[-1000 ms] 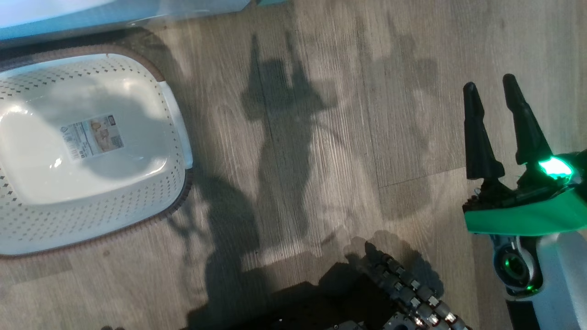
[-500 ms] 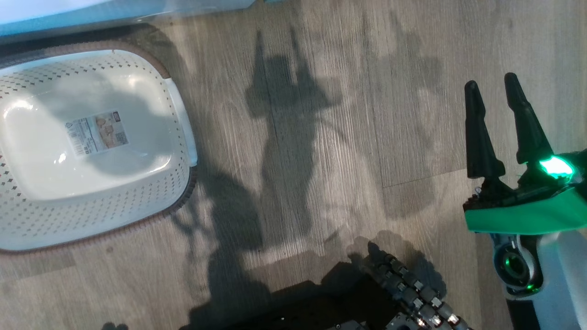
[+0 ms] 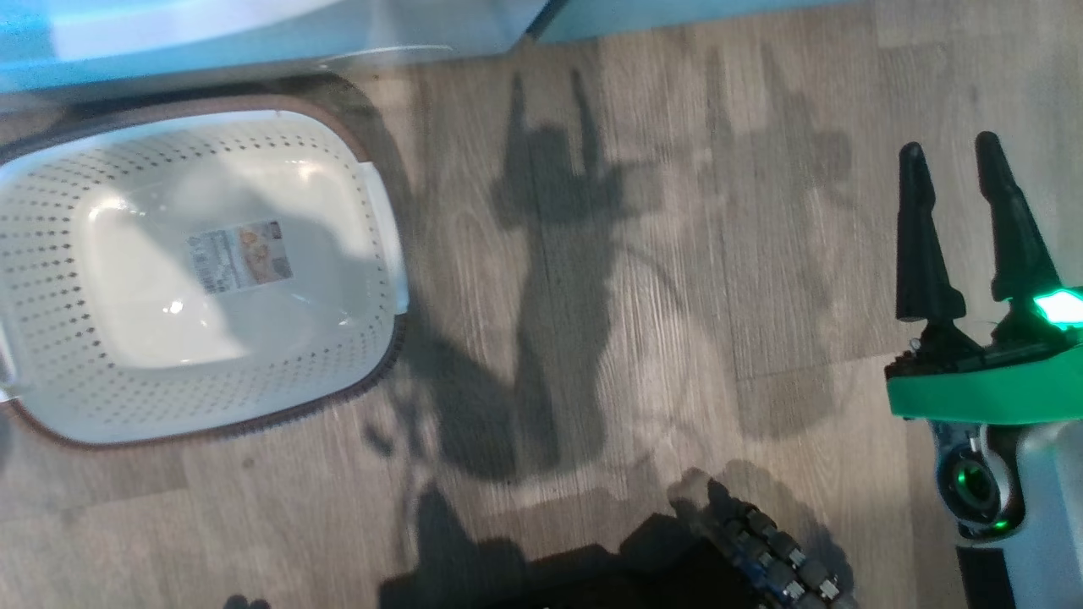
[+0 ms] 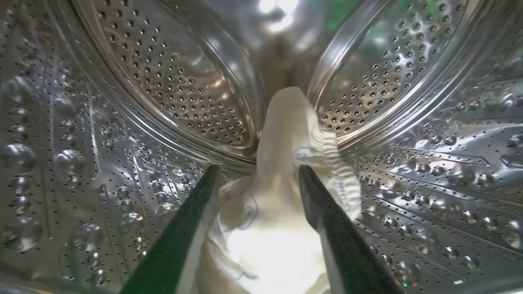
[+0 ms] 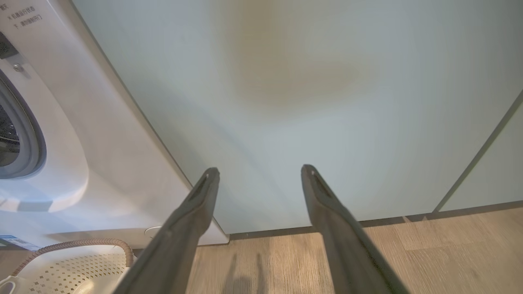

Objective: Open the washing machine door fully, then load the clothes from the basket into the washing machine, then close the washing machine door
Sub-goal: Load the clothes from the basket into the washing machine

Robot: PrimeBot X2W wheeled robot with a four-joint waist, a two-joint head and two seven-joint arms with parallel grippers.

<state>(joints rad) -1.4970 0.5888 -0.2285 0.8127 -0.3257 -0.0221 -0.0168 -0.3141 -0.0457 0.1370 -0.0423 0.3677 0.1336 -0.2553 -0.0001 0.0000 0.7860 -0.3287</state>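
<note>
In the left wrist view my left gripper is deep inside the washing machine's steel drum. Its fingers stand open, and a pale yellow garment with faint blue prints lies between and beyond them on the drum wall. The cream basket with its brown rim sits on the floor at the left of the head view, holding nothing but its label. My right gripper hangs open over the floor at the right, holding nothing. The machine's white front shows left of the right gripper. The door is out of view.
A pale green cabinet stands right of the machine, meeting the wooden floor at a dark plinth line. My dark base and cable chain show at the bottom. The basket's corner sits below the machine front.
The head camera has shifted, so the basket and the right gripper sit further right in the picture. Nothing on the floor itself has visibly moved.
</note>
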